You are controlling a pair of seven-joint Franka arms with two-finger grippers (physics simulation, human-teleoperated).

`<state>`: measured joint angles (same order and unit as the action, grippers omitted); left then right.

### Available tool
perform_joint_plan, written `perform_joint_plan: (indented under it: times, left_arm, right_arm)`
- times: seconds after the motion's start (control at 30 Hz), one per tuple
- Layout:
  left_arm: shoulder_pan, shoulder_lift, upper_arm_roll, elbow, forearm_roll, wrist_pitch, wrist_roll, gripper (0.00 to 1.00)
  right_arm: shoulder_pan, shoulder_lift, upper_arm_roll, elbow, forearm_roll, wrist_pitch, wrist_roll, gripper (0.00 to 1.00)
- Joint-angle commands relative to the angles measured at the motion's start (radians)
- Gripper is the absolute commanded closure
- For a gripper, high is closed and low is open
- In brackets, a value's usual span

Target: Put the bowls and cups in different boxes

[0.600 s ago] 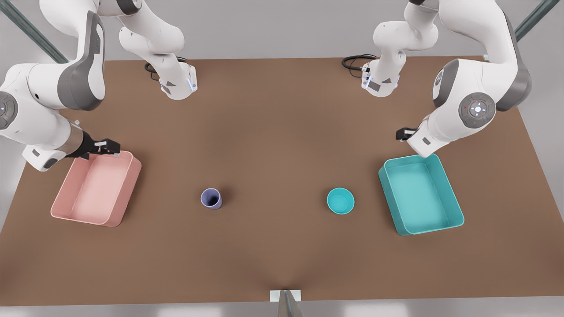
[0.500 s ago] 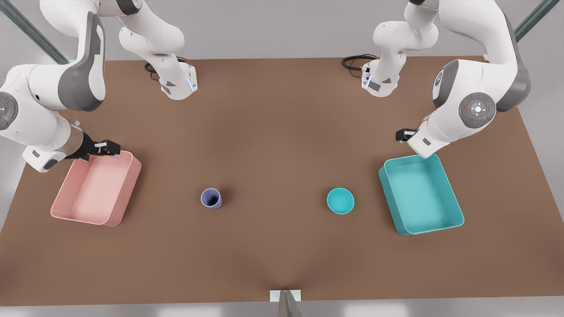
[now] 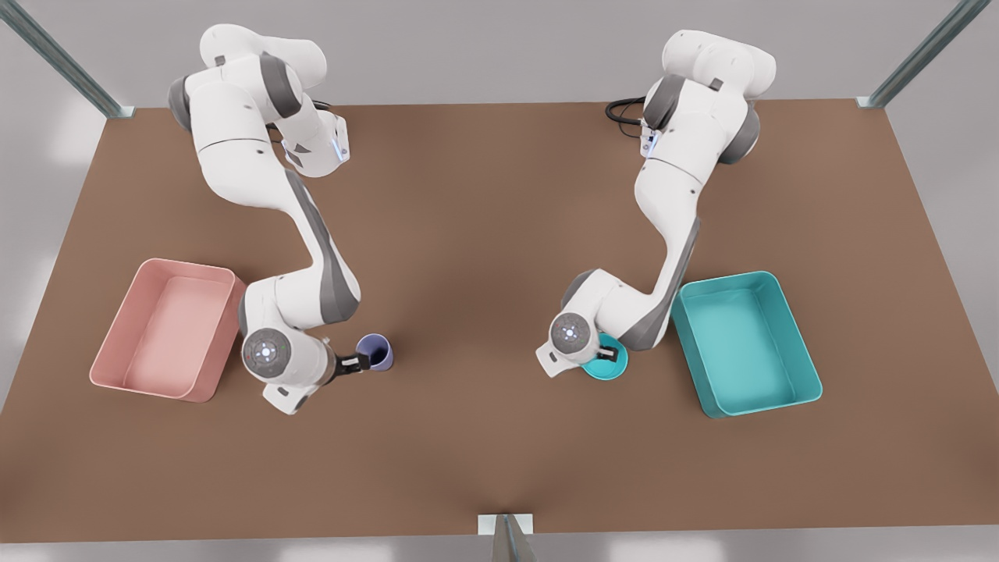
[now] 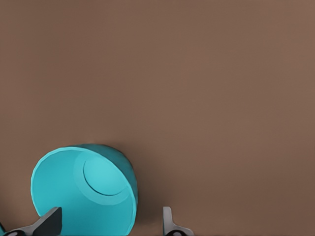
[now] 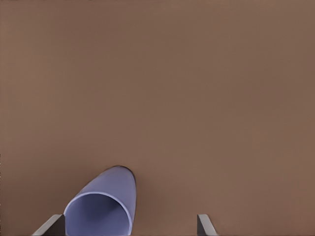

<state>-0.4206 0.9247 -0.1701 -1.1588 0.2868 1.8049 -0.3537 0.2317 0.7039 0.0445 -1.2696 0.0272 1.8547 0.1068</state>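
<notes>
Table (image 3: 484, 234): we record a plain brown top spanning most of the front view, carrying all items below.

Lavender cup (image 3: 376, 350): upright on the table, left of centre in the front view, just right of the pink tray and apart from it. In the right wrist view the lavender cup (image 5: 104, 206) sits at the lower left of the frame, its mouth facing the camera.

Right gripper (image 3: 360, 362): at the cup's lower-left side in the front view. We see its fingers (image 5: 50, 227) spread wide in the right wrist view, one tip at the cup's rim, the other well off to the far side over bare table; the cup is off-centre in the gap and nothing is gripped.

Teal bowl (image 3: 609, 367): on the table, right of centre in the front view, partly covered by the arm above it, near the teal tray's left wall. In the left wrist view the teal bowl (image 4: 83, 189) occupies the lower left of the frame.

Left gripper (image 3: 610, 354): over the bowl's rim. We note its fingers (image 4: 49, 223) parted, one inside the bowl, one outside the wall; we cannot tell whether either touches it.

Pink tray (image 3: 117, 343): lower left of the front view, holding nothing.

Teal tray (image 3: 788, 320): right side of the front view, holding nothing.
</notes>
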Motion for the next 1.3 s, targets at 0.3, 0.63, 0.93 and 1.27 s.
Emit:
perform_joint_plan:
  times: [0.3, 0.63, 0.93, 1.27]
  left_arm:
    - [-0.014, 0.034, 0.001, -0.075, 0.045, 0.097, -0.271, 0.51]
    - [0.02, -0.124, 0.023, -0.071, -0.014, -0.107, -0.301, 0.79]
    - [0.321, -0.231, 0.11, -0.142, -0.017, -0.161, -0.08, 0.79]
    - [0.359, -0.173, 0.176, -0.346, -0.012, 0.186, -0.071, 0.79]
  right_arm:
    - [0.017, -0.181, 0.002, -0.436, 0.022, 0.437, 0.366, 0.0]
    - [0.015, -0.138, 0.002, -0.508, 0.022, 0.439, 0.352, 0.0]
    - [0.017, -0.106, 0.002, -0.502, 0.02, 0.456, 0.349, 0.54]
    - [0.015, -0.156, 0.002, -0.478, 0.026, 0.416, 0.323, 0.79]
